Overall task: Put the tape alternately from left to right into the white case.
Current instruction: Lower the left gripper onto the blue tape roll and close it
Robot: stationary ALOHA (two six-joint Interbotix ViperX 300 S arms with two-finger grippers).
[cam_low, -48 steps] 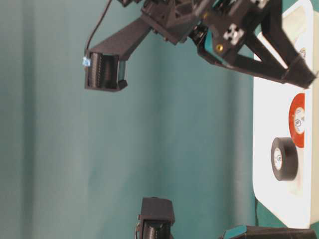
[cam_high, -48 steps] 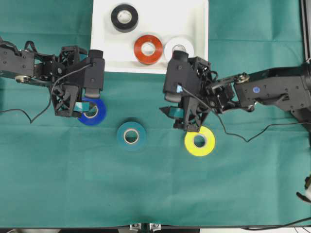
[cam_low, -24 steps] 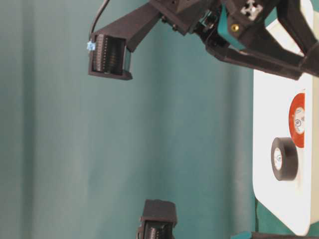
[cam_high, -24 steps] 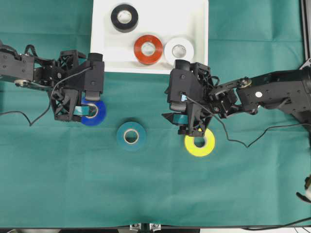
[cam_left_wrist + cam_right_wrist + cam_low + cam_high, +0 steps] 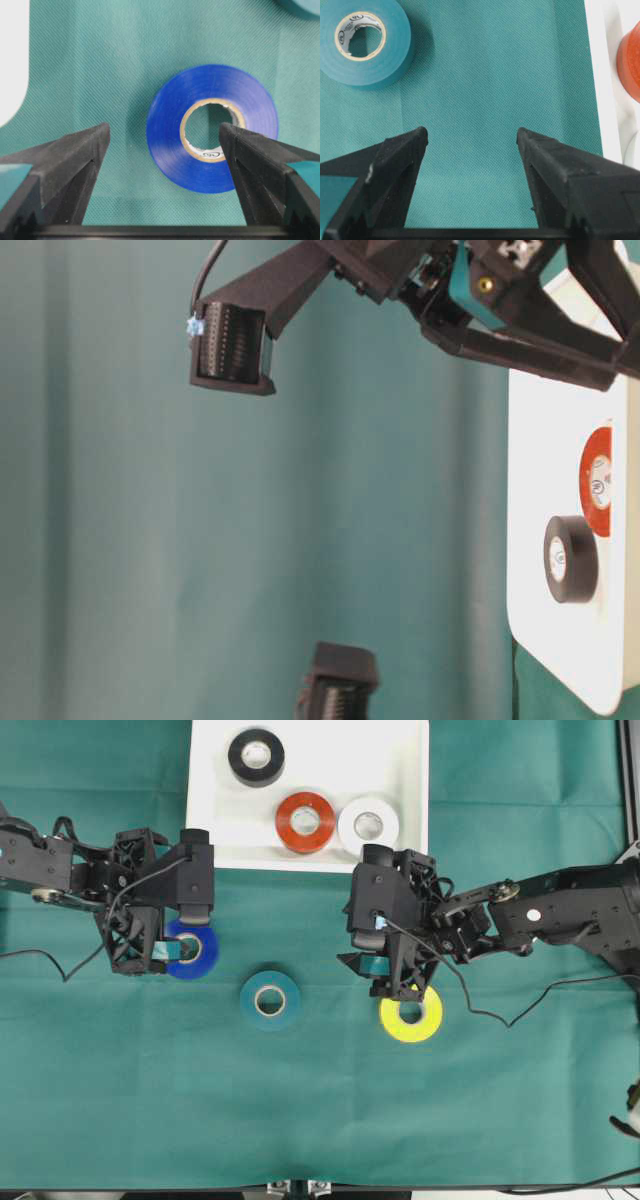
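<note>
Left gripper (image 5: 162, 145) hovering, fingers apart, over blue roll (image 5: 192, 949) on green cloth (image 5: 300, 1110). Teal roll (image 5: 270, 1000) lying mid-cloth. Right gripper (image 5: 470, 145) spreading wide above bare cloth beside yellow roll (image 5: 411, 1013). Black, red-orange, white rolls sitting in white case (image 5: 400, 780).

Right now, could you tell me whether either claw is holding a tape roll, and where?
Neither: the left claw stands open around the blue roll, the right claw open over bare cloth.

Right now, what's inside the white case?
The white case holds three rolls: black tape, red-orange tape and white tape. The right gripper covers the case's near edge by the white roll.
</note>
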